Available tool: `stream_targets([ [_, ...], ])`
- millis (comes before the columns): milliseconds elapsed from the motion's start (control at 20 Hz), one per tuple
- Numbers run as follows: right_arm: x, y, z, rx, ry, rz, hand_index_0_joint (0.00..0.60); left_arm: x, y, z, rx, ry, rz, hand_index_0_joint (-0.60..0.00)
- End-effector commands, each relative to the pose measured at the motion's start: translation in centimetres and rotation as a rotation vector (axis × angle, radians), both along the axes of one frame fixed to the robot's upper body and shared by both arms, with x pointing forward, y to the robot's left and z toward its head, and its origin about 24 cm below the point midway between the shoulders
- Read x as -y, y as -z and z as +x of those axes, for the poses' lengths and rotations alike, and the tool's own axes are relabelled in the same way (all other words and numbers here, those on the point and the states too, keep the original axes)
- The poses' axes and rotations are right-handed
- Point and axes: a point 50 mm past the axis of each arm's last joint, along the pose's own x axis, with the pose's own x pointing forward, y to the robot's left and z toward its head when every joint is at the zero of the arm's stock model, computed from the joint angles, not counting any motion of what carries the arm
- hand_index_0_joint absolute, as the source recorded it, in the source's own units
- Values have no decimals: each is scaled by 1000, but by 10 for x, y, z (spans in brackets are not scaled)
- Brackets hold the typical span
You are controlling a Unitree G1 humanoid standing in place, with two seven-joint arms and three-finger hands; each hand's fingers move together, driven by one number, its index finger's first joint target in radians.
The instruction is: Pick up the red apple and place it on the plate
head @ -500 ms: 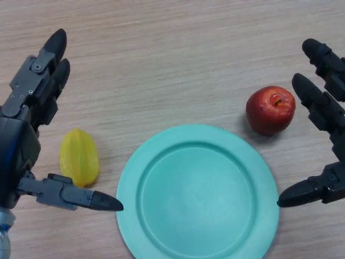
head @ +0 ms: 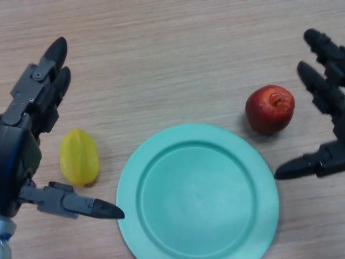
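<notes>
A red apple (head: 270, 109) stands upright on the wooden table, just past the upper right rim of a teal plate (head: 161, 178). The plate holds nothing. My right hand (head: 330, 102) is open at the right edge, its fingers spread just right of the apple and its thumb (head: 302, 166) pointing left below it, not touching. My left hand (head: 24, 140) is open at the left, its thumb near the plate's left rim.
A yellow starfruit (head: 78, 156) lies on the table between my left hand's fingers and thumb, left of the plate. The wooden table (head: 172, 59) stretches away behind the plate.
My right hand has shifted slightly up and to the right, its thumb rising a little. My left hand has dropped slightly. The apple, plate and starfruit have not moved.
</notes>
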Motion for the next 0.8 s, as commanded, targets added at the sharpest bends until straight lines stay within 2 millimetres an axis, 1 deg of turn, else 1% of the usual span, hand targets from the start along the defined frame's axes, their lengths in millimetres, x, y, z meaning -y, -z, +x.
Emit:
stream_targets([
  [50, 7, -41, 4, 270, 27, -42, 0, 2, -22, -11, 177, 16, 14, 0],
  [100, 11, -40, 19, 278, 65, -66, 0, 4, -20, -11, 169, 22, 19, 0],
  [150, 13, -39, 25, 285, 77, -74, 0, 4, -20, -12, 165, 25, 21, 0],
  [200, 17, -37, 40, 292, 111, -90, 0, 6, -20, -12, 155, 34, 26, 0],
  [250, 18, -34, 46, 294, 127, -110, 0, 6, -20, -12, 152, 36, 24, 0],
  [300, 20, -27, 62, 276, 165, -144, 0, 6, -21, -12, 150, 40, 22, 0],
  [350, 21, -23, 67, 275, 183, -159, 0, 5, -21, -12, 150, 41, 20, 0],
  [400, 21, -14, 80, 267, 224, -234, 0, 5, -20, -13, 155, 39, 15, 0],
  [450, 21, -10, 85, 257, 239, -260, 0, 5, -19, -13, 156, 39, 15, 0],
  [500, 19, 2, 94, 225, 267, -329, 0, 5, -18, -13, 154, 36, 15, 0],
  [600, 19, 16, 102, 185, 325, -428, 0, 3, -18, -14, 153, 33, 7, 0],
  [650, 19, 16, 102, 183, 328, -427, 50, 3, -19, -14, 153, 33, 7, 0],
  [700, 19, 18, 103, 177, 339, -432, 200, 2, -19, -14, 154, 31, 4, 0],
  [750, 20, 20, 104, 173, 350, -446, 300, 1, -19, -14, 155, 29, 1, 0],
  [800, 21, 23, 106, 165, 375, -465, 450, -1, -20, -15, 162, 20, -2, 0],
])
